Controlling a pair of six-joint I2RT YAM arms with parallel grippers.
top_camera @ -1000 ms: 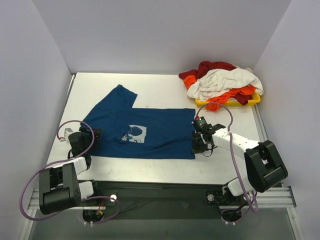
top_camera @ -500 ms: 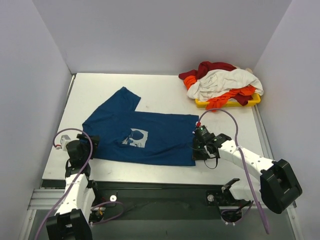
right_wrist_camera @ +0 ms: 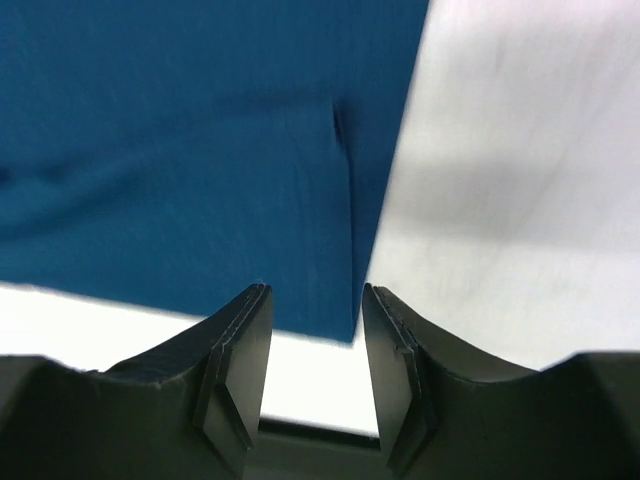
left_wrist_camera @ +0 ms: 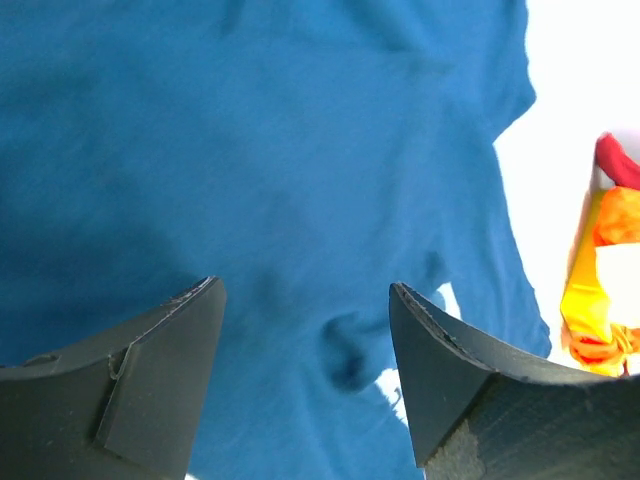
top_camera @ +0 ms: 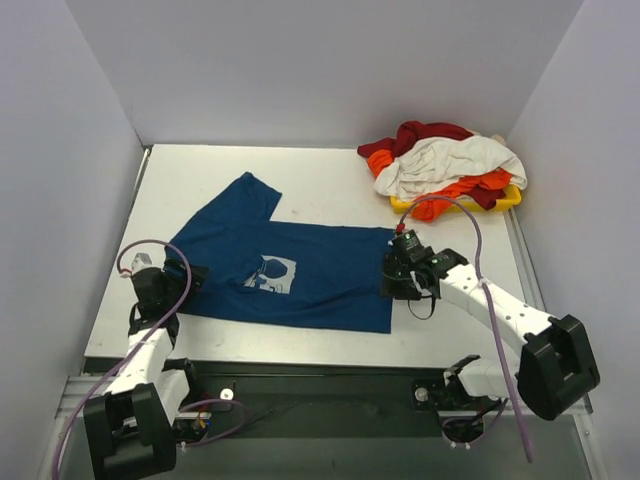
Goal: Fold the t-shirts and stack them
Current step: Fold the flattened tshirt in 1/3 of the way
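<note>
Shirt (top_camera: pixel 320 275), dark blue, lies flat; left fingers (left_wrist_camera: pixel 150 380) and right fingers (right_wrist_camera: pixel 235 370) both spread, gripping nothing

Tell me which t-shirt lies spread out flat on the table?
The dark blue t-shirt; the red, white and orange shirts lie crumpled in a heap on the yellow tray.

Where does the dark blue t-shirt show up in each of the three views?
Top external: the dark blue t-shirt lies spread flat, left of centre on the table.
Left wrist: it fills nearly the whole frame.
Right wrist: it covers the upper left, its edge running down the middle.
Shared landmark: the white table, bare beside the shirt's edge.
</note>
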